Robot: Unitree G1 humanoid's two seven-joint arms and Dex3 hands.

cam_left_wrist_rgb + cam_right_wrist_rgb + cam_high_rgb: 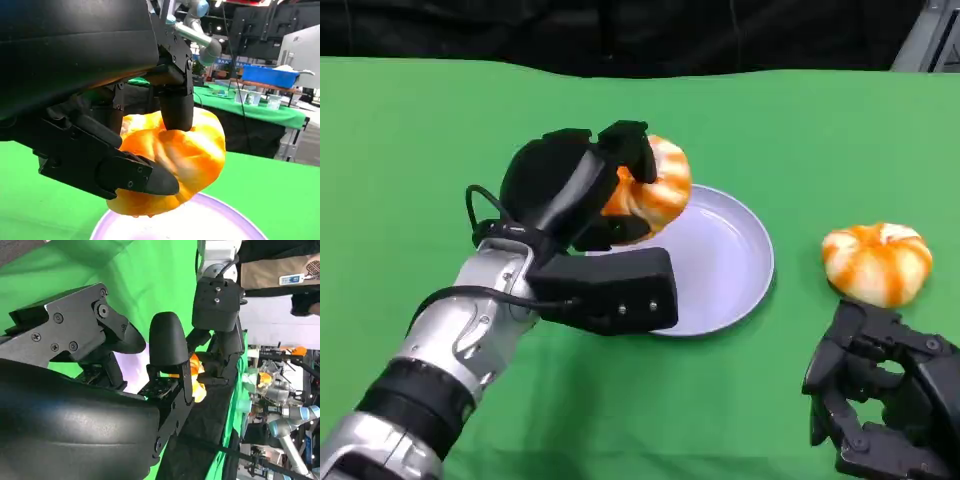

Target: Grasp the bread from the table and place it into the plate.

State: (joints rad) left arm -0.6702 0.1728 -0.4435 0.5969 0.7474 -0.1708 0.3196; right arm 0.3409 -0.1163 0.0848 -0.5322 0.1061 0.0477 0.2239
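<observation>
My left hand (582, 190) grips an orange-and-white bread roll (650, 192) and holds it just above the left rim of the pale lavender plate (730, 262). In the left wrist view the black fingers (175, 102) wrap the roll (195, 155), with the plate (200, 225) right beneath it. A second bread roll (878, 262) of the same kind lies on the green table to the right of the plate. My right hand (885, 400) hovers at the front right, just in front of that roll, holding nothing. The right wrist view shows its fingers (167, 347) closed.
Green cloth (420, 150) covers the table, with a dark backdrop behind its far edge. Other green tables, a blue bin (267, 76) and another robot arm (200, 37) stand in the background of the left wrist view.
</observation>
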